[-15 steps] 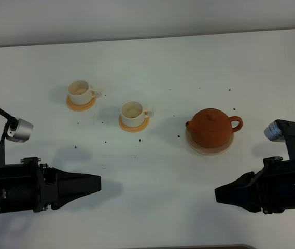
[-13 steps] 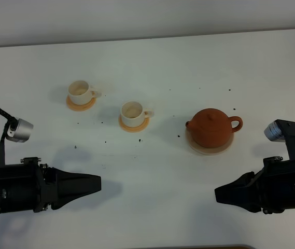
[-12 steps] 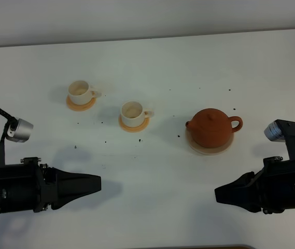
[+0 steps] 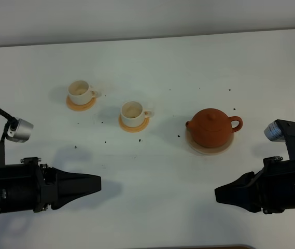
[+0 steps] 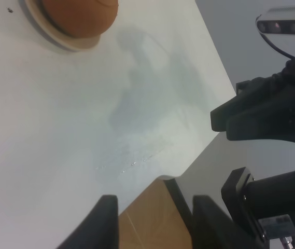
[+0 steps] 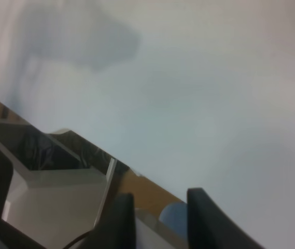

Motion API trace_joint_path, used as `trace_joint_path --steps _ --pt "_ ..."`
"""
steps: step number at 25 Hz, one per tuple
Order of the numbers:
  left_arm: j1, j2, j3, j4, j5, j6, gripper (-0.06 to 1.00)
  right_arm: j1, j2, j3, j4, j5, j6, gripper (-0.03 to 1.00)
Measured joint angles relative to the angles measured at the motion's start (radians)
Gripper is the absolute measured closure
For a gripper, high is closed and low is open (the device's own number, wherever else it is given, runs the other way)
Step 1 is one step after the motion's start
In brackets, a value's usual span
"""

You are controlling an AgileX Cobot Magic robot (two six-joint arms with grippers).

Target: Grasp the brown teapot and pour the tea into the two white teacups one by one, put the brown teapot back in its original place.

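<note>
At the left near edge of the white table [image 4: 152, 67], the left gripper [image 4: 98, 182] hovers well above the tabletop with nothing in it. Its wrist view shows the two fingers [image 5: 107, 220] standing apart with a modest gap between them.

Farther back and to the right, the left cup [image 4: 79, 92] sits upright on a small orange coaster [image 4: 78, 107], with its handle pointing right. Its inside looks pale; whether it holds any tea cannot be told.

Just right of it and a little nearer, the second cup [image 4: 132, 112] stands on its own orange coaster [image 4: 135, 126], handle also to the right. Its bowl looks cream, and any liquid cannot be made out.

A few dark specks [image 4: 106, 141] dot the table in front of the cups.

Well to the right, the brown teapot [image 4: 212, 127] rests on its beige saucer [image 4: 208, 150]. The lid is on, the spout points left toward the cups and the loop handle points right. What is inside is hidden.

At the right near edge, the right gripper [image 4: 218, 194] points left, well apart from the teapot. Its wrist view shows the fingers slightly apart and holding nothing.
</note>
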Motion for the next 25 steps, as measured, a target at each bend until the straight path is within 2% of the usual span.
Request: trace_joint_path --steps 6,15,19,22,25 --pt "0.0 -0.004 0.0 -0.079 0.04 0.003 0.61 0.0 0.0 0.0 0.0 0.0 0.0 0.73" --pt "0.0 -0.012 -0.006 -0.088 0.155 0.004 0.61 0.0 0.0 0.0 0.0 0.0 0.0 0.73" --pt "0.0 -0.044 -0.049 -0.088 0.211 -0.002 0.61 0.0 0.0 0.0 0.0 0.0 0.0 0.73" --pt "0.0 -0.099 -0.106 -0.059 0.216 -0.052 0.62 0.0 0.0 0.0 0.001 0.0 0.0 0.73" --pt "0.0 -0.18 -0.185 0.043 0.22 -0.164 0.65 0.0 0.0 0.0 0.001 0.0 0.001 0.73"
